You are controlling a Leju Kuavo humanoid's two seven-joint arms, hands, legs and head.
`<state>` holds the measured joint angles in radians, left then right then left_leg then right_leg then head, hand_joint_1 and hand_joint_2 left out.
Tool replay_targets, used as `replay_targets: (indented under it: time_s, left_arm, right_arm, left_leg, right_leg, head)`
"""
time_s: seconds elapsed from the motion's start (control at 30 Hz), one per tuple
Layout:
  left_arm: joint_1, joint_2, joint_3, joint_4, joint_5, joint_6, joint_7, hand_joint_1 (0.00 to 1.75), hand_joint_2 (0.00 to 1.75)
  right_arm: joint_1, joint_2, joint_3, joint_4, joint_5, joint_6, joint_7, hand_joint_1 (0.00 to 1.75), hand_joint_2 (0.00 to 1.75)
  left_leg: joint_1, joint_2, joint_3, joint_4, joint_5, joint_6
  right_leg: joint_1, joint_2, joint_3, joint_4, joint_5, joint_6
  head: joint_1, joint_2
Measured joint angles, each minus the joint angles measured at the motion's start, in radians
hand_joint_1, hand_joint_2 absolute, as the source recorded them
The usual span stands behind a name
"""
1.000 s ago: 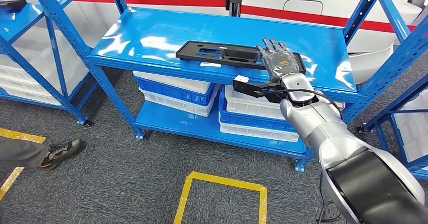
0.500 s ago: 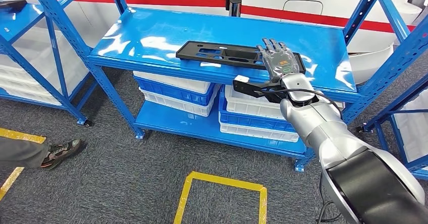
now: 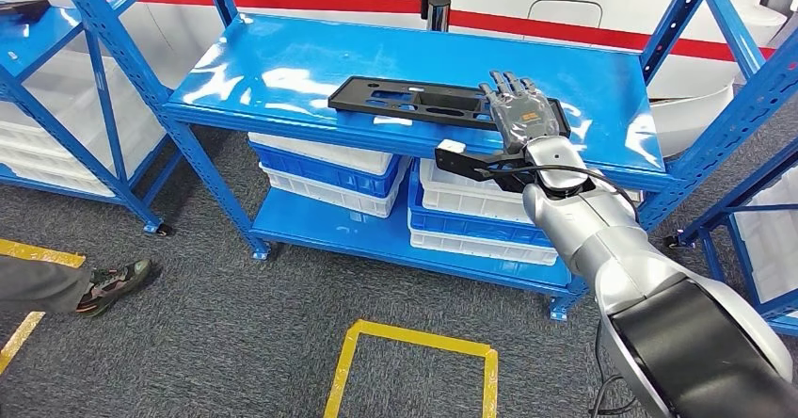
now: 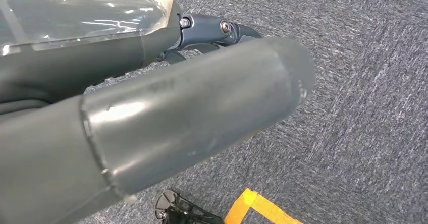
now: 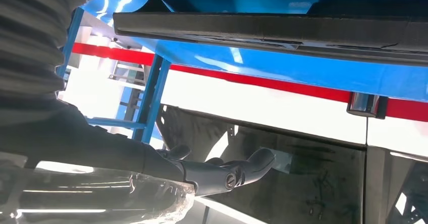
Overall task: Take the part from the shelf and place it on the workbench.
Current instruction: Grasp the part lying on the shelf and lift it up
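A long flat black part (image 3: 414, 98) with cut-outs lies on the top board of the blue shelf (image 3: 282, 70). My right hand (image 3: 518, 112) lies over the part's right end with its fingers stretched out flat and nothing gripped. In the right wrist view the part's dark edge (image 5: 262, 30) runs along the blue board, and my right hand's fingers (image 5: 202, 176) are straight and apart from it. My left hand (image 4: 151, 113) hangs by the grey carpet and holds nothing.
White and blue bins (image 3: 325, 168) sit on the shelf's lower board. More blue racks stand at the left (image 3: 56, 88) and at the right (image 3: 743, 70). A yellow taped square (image 3: 414, 343) marks the carpet. A person's shoe (image 3: 113, 281) is at the left.
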<state>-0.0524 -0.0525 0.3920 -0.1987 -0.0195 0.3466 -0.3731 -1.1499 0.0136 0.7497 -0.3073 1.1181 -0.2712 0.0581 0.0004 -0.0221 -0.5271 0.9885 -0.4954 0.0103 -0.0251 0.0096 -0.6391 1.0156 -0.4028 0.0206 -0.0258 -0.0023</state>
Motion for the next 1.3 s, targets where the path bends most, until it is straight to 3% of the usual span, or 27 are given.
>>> replay_targets:
  time_s: [0.83,1.03,1.2,1.23,1.3]
  left_arm:
    - [0.000,0.000,0.015,0.000,0.002,-0.008,-0.007,0.00,0.00]
    - [0.000,0.002,0.017,0.000,0.003,-0.015,-0.010,0.00,0.00]
    - [0.000,0.003,0.019,0.000,0.003,-0.011,-0.014,0.00,0.00]
    - [0.000,0.003,0.019,0.000,0.003,-0.011,-0.015,0.00,0.00]
    - [0.000,0.001,0.020,0.000,0.003,-0.012,-0.016,0.00,0.00]
  right_arm:
    - [-0.001,-0.002,-0.006,0.000,0.010,0.001,-0.004,0.00,1.75]
    - [-0.001,-0.002,-0.007,0.000,0.013,0.002,-0.005,0.00,1.75]
    - [-0.005,0.000,-0.009,0.000,0.016,0.002,-0.005,0.00,1.75]
    - [-0.007,-0.001,-0.011,0.000,0.016,0.002,-0.005,0.00,1.75]
    - [-0.011,-0.002,-0.013,0.000,0.016,0.002,-0.005,0.00,1.75]
  left_leg:
    - [0.000,0.000,-0.001,0.002,-0.001,0.001]
    - [-0.001,0.000,-0.007,0.013,-0.007,0.012]
    - [-0.001,0.001,-0.001,0.000,0.002,0.031]
    - [0.002,0.002,0.006,-0.010,0.008,0.036]
    - [0.005,0.003,0.016,-0.022,0.013,0.042]
  right_leg:
    - [-0.002,0.000,0.000,-0.001,0.000,0.000]
    - [-0.005,0.000,0.000,-0.002,0.002,0.003]
    - [-0.002,-0.001,-0.002,-0.006,0.005,0.016]
    - [0.000,-0.003,-0.009,0.007,-0.001,0.017]
    - [0.002,-0.005,-0.054,0.099,-0.034,0.012]
  head:
    - [0.000,0.000]
    - [0.000,0.000]
    - [0.000,0.000]
    - [0.001,0.000]
    - [0.003,0.000]
